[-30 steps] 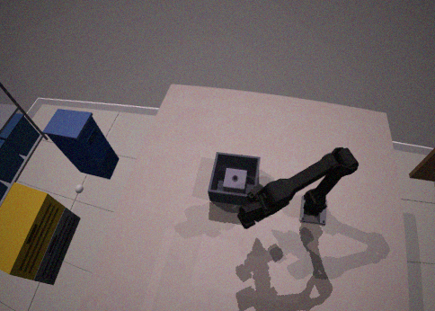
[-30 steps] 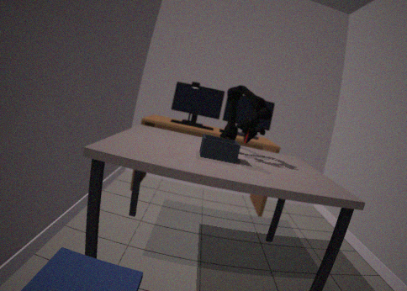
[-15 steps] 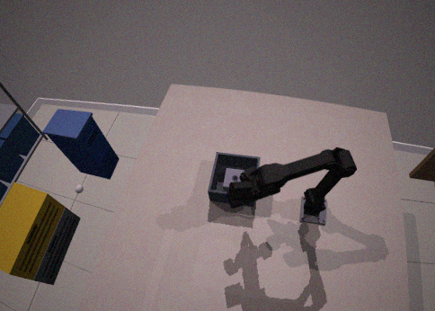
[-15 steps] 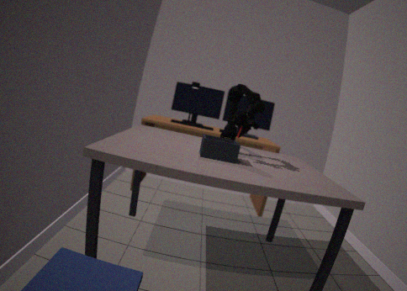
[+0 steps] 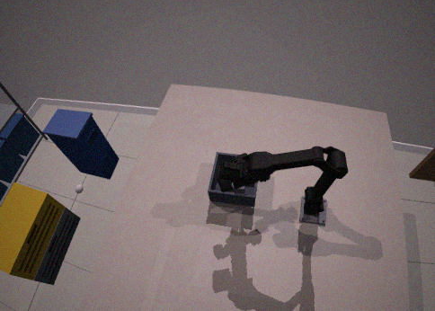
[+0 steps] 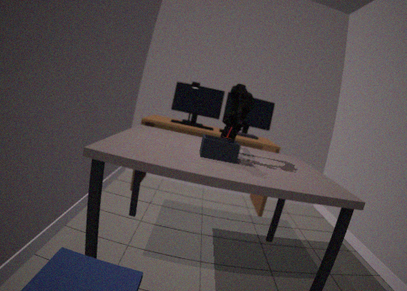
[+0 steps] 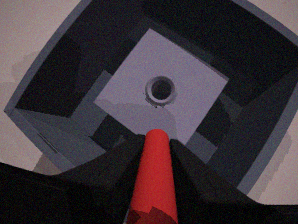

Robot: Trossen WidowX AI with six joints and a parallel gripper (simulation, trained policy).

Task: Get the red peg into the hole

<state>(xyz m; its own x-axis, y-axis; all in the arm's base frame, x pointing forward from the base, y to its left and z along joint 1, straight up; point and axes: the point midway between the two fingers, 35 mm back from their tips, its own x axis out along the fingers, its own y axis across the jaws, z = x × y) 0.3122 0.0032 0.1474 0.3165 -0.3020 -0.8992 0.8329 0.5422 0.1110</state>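
My gripper (image 7: 156,144) is shut on the red peg (image 7: 156,172) (image 6: 229,133), which is held between the two dark fingers. The grey box (image 5: 231,199) (image 6: 219,150) is open at the top, and the gripper hangs over it. In the wrist view the pale square plate (image 7: 192,82) lies at the bottom of the box, with the round hole (image 7: 161,90) near its middle. The peg's far end shows below the hole in that view, over the plate's near part and not in the hole. In the top view the arm hides the peg and most of the plate.
The box walls (image 7: 32,75) stand around the plate on all sides. The arm's base (image 5: 313,210) stands on the pale table (image 5: 193,119) (image 6: 155,149), to the right of the box in the top view. A desk with two monitors (image 6: 198,100) stands behind the table in the exterior view.
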